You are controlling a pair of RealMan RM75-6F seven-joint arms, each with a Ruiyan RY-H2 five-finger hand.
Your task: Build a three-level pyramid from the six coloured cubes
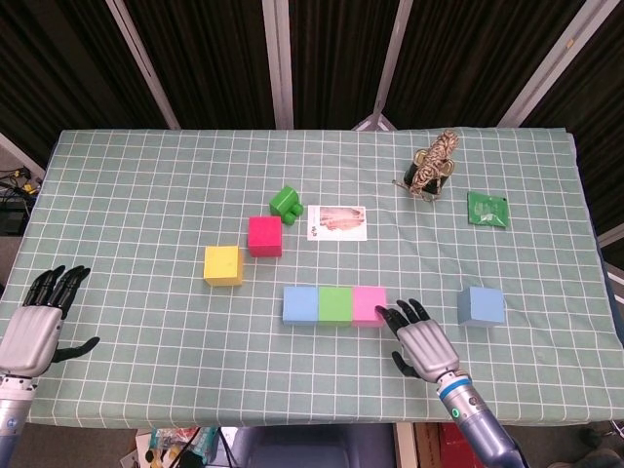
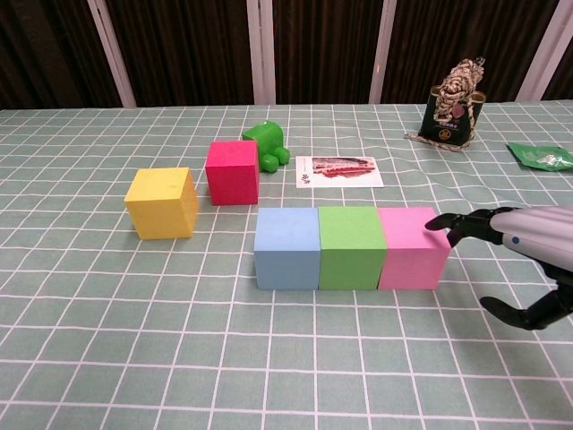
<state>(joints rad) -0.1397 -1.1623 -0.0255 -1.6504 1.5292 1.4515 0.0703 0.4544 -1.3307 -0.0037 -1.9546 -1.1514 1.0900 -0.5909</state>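
Three cubes in a row near the middle of the green checked table [image 1: 146, 185]: light blue cube [image 1: 301, 304] on the left, green cube [image 1: 335, 305] in the middle, pink cube [image 1: 369, 304] on the right, all touching side by side. Yellow cube [image 1: 222, 265] to the left and a bit farther back, alone. Red cube [image 1: 264, 235] just behind and right of the yellow one, not touching it. Second blue cube [image 1: 481, 305] well off to the right, on its own.

Right hand [image 1: 421, 336] low over the table, fingers spread wide, holding nothing. Dark fingertips [image 2: 443, 222] right at the pink cube's right side, touching it or nearly so. Thumb hanging below, apart from the cube.

Left hand [image 1: 37, 320] at the near left edge, fingers apart, holding nothing, far from every cube.

Small green toy [image 1: 286, 202] just behind the red cube. Picture card [image 1: 336, 221] flat on the cloth to its right. Dark tin with rope [image 1: 432, 165] at the far right. Green packet [image 1: 488, 209] near it, closer to the right edge.
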